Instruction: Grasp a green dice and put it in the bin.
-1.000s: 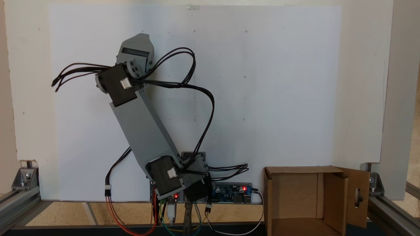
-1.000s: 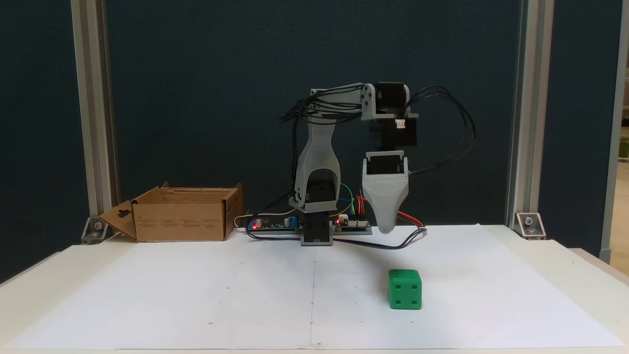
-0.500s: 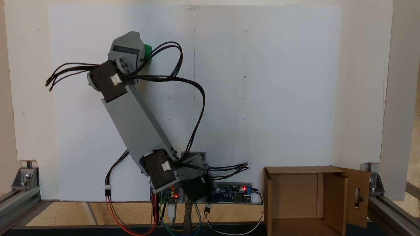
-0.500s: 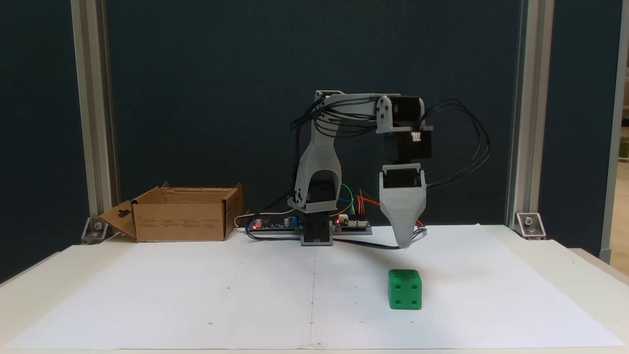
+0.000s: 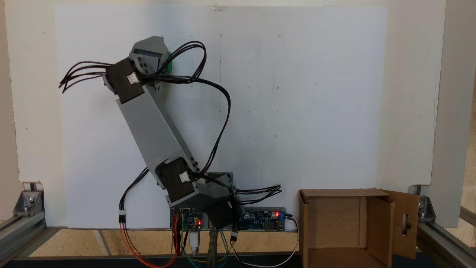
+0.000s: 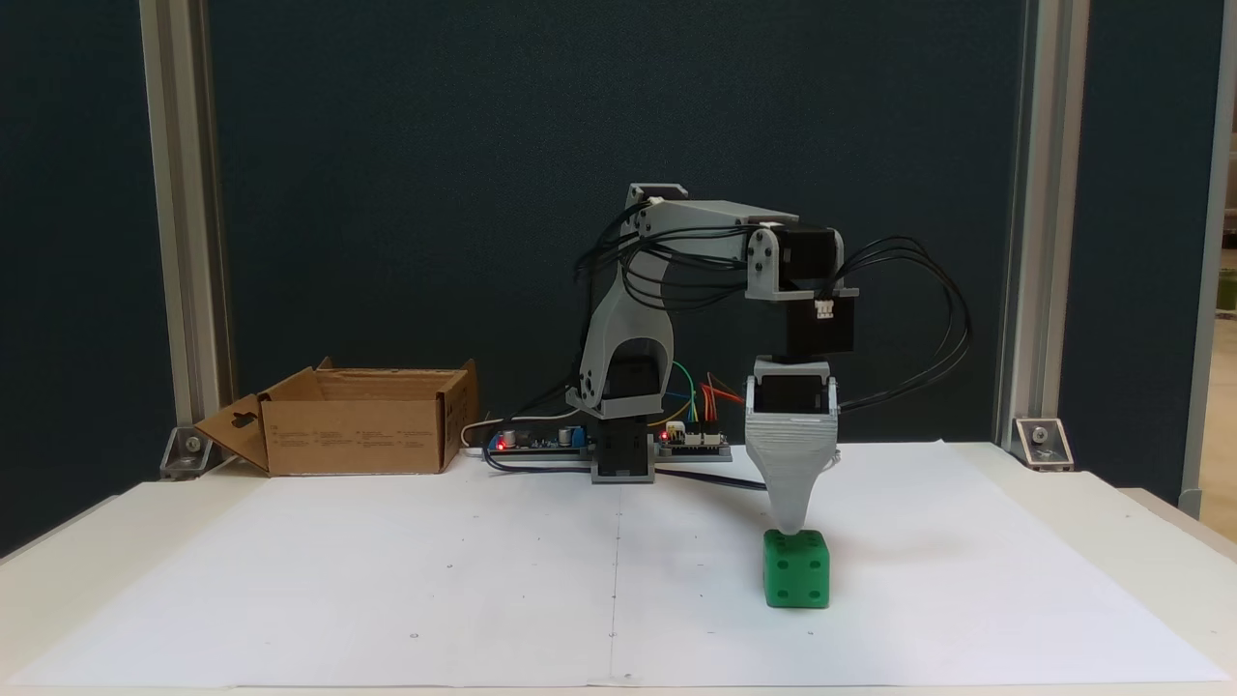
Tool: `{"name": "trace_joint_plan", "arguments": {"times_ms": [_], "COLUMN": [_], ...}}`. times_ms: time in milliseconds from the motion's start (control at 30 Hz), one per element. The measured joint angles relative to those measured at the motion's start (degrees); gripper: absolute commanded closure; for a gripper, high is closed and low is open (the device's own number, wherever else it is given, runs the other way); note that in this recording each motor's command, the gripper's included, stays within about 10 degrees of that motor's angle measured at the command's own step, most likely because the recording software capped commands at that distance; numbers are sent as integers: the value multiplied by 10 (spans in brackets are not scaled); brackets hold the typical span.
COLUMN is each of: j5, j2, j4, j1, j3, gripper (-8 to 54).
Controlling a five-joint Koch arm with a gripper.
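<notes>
The green dice (image 6: 796, 568) sits on the white paper sheet (image 6: 387, 580) covering the desk, well apart from the cardboard bin (image 6: 358, 422). The claw (image 6: 792, 527) points straight down with its tip at the dice's top face; I cannot tell whether it is spread or pressed together.

a pale table (image 6: 1140, 541) bears white paper (image 6: 387, 580), the green dice (image 6: 797, 570), probably also the bin (image 6: 358, 435).

Two fixed cameras, one scene

One looks straight down on the desk (image 5: 334, 93); the other faces it from the front, low; both show the arm (image 6: 715, 217) and cardboard box (image 5: 346, 227).
</notes>
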Motion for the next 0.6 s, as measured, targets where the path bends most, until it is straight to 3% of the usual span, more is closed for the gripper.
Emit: {"name": "trace_joint_plan", "arguments": {"times_ms": [600], "j5": [0], "j2": [-70], "j4": [-41], "j1": [9], "j3": [-1], "gripper": [40]}}
